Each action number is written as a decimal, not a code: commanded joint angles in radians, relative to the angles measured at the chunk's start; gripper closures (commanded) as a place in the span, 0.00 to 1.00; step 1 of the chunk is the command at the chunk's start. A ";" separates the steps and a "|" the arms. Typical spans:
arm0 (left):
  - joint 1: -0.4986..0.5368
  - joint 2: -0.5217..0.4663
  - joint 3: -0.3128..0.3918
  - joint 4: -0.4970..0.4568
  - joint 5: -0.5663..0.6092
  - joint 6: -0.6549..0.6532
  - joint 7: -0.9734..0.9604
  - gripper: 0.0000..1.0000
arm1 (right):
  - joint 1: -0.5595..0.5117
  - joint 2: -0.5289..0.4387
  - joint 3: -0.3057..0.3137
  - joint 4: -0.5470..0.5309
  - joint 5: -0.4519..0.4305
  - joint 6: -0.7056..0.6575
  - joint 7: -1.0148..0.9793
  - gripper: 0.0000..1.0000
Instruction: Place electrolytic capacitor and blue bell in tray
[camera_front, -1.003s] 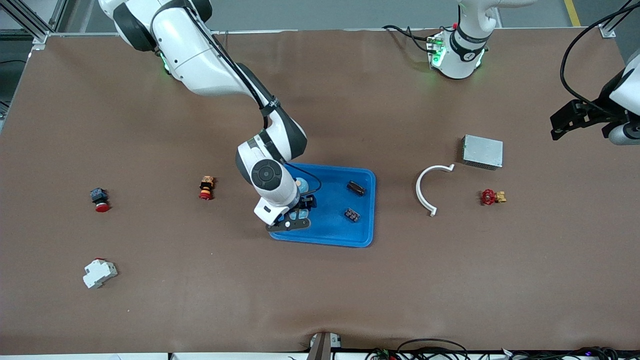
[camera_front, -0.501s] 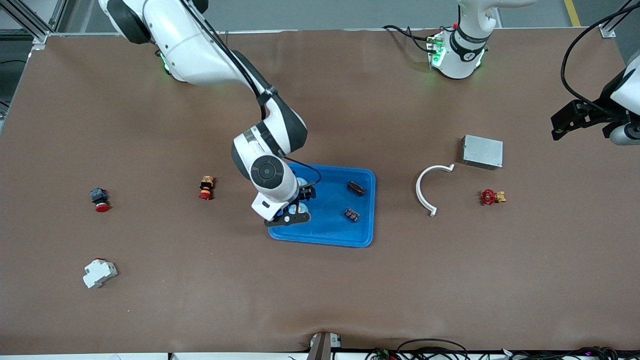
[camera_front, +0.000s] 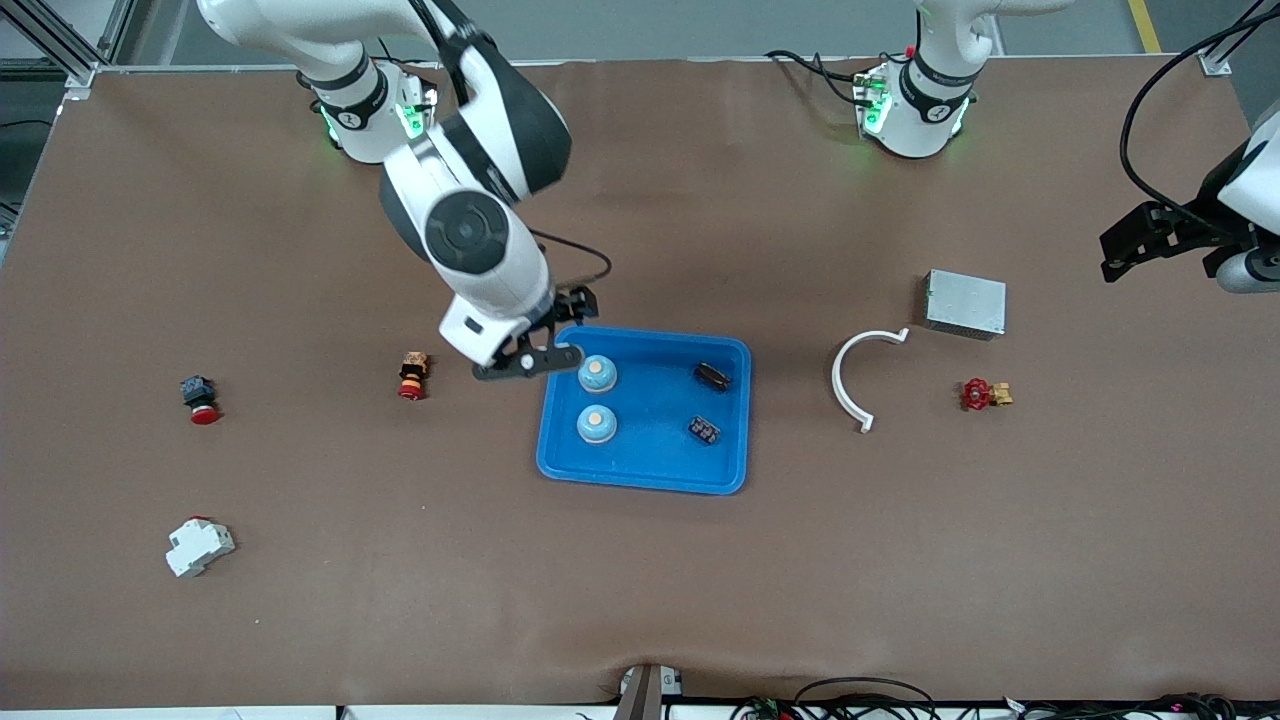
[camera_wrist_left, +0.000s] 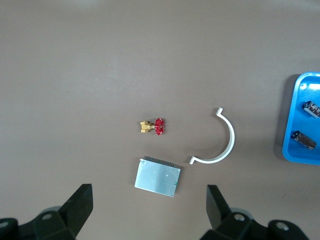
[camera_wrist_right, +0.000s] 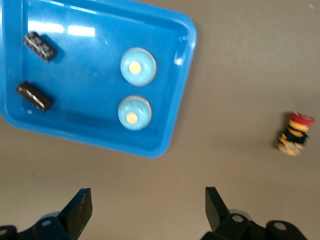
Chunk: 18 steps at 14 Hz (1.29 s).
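Note:
The blue tray (camera_front: 650, 450) lies mid-table. In it stand two blue bells (camera_front: 597, 373) (camera_front: 597, 424), and two black electrolytic capacitors (camera_front: 712, 376) (camera_front: 704, 430) lie toward the left arm's end. The right wrist view shows the tray (camera_wrist_right: 90, 95), both bells (camera_wrist_right: 138, 66) (camera_wrist_right: 134, 112) and both capacitors (camera_wrist_right: 40, 46) (camera_wrist_right: 34, 96). My right gripper (camera_front: 560, 335) (camera_wrist_right: 148, 207) hangs open and empty over the tray's edge at the right arm's end. My left gripper (camera_front: 1125, 245) (camera_wrist_left: 150, 210) waits open and empty, high over the left arm's end of the table.
A white curved clamp (camera_front: 860, 375) (camera_wrist_left: 220, 142), a metal box (camera_front: 965, 303) (camera_wrist_left: 157, 177) and a red-handled valve (camera_front: 985, 394) (camera_wrist_left: 152, 126) lie toward the left arm's end. Two red push buttons (camera_front: 412, 375) (camera_front: 201, 398) and a white breaker (camera_front: 198, 546) lie toward the right arm's end.
The right arm has risen from inside the tray and drawn back toward its base. The bell nearer the front camera, hidden under the gripper before, now stands uncovered in the tray.

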 joint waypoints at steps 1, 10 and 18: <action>0.001 -0.008 -0.001 0.013 -0.022 -0.009 -0.003 0.00 | -0.010 -0.155 -0.002 -0.184 0.000 0.026 -0.002 0.00; 0.001 -0.025 -0.005 0.013 -0.024 -0.012 -0.003 0.00 | -0.407 -0.292 0.198 -0.187 -0.003 -0.099 -0.120 0.00; 0.002 -0.026 -0.005 0.013 -0.024 -0.012 -0.002 0.00 | -0.634 -0.295 0.120 -0.070 -0.008 -0.235 -0.329 0.00</action>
